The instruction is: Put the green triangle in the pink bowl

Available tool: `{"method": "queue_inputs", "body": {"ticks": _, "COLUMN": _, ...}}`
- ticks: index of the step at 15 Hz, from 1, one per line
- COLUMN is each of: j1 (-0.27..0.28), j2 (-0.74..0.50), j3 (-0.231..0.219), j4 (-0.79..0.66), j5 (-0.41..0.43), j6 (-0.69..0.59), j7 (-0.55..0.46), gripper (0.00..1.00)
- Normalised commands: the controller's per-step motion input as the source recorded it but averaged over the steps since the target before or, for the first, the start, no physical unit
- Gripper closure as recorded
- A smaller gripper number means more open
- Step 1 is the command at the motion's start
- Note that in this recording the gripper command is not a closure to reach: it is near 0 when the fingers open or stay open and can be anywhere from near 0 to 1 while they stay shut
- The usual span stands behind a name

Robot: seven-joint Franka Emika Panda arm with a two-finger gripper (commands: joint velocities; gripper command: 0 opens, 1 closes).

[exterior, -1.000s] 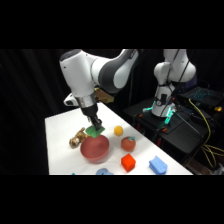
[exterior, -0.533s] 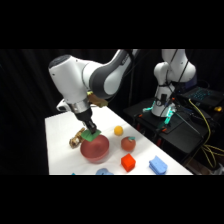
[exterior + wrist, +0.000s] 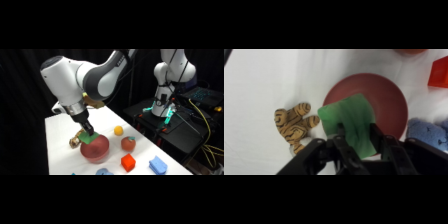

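My pincer (image 3: 355, 131) is clamped on the green triangle (image 3: 349, 120), one finger (image 3: 340, 134) on each side of the block, holding it in the air just over the pink bowl (image 3: 386, 100). In the side view the pincer (image 3: 86, 134) hangs above the bowl's (image 3: 98, 149) rim on the side toward the table's left edge, with the green block (image 3: 88, 137) at its tip.

The block is a flat, bright green piece with a smooth matte face, wider at its far end and narrowing between my fingers; it covers part of the bowl's left inside. The bowl is round, shallow and reddish-pink, smooth inside. I can read no writing or label on either.

Just beside the bowl, toward the left edge, lies a small striped tiger toy (image 3: 295, 123). Past the bowl, toward the right edge, sit a red-orange round fruit (image 3: 128, 144), a small yellow ball (image 3: 118, 130), a red block (image 3: 128, 162) and a blue block (image 3: 158, 165) near the front edge. The white table (image 3: 60, 145) carries them all.
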Motion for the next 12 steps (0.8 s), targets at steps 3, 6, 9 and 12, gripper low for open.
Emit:
{"method": "queue_inputs", "body": {"ticks": 3, "j1": -0.009, "j2": -0.01, "j3": 0.004, "j4": 0.13, "j5": -0.055, "j6": -0.16, "j7": -0.08, "gripper": 0.00}}
{"method": "queue_inputs", "body": {"ticks": 6, "j1": -0.010, "j2": -0.05, "j3": 0.004, "j4": 0.08, "j5": -0.059, "j6": -0.13, "j7": -0.08, "gripper": 0.00}}
{"method": "queue_inputs", "body": {"ticks": 9, "j1": -0.016, "j2": -0.08, "j3": 0.000, "j4": 0.04, "j5": -0.061, "j6": -0.12, "j7": -0.08, "gripper": 0.00}}
{"method": "queue_inputs", "body": {"ticks": 12, "j1": -0.010, "j2": -0.09, "j3": -0.004, "j4": 0.02, "j5": -0.072, "j6": -0.11, "j7": -0.07, "gripper": 0.00}}
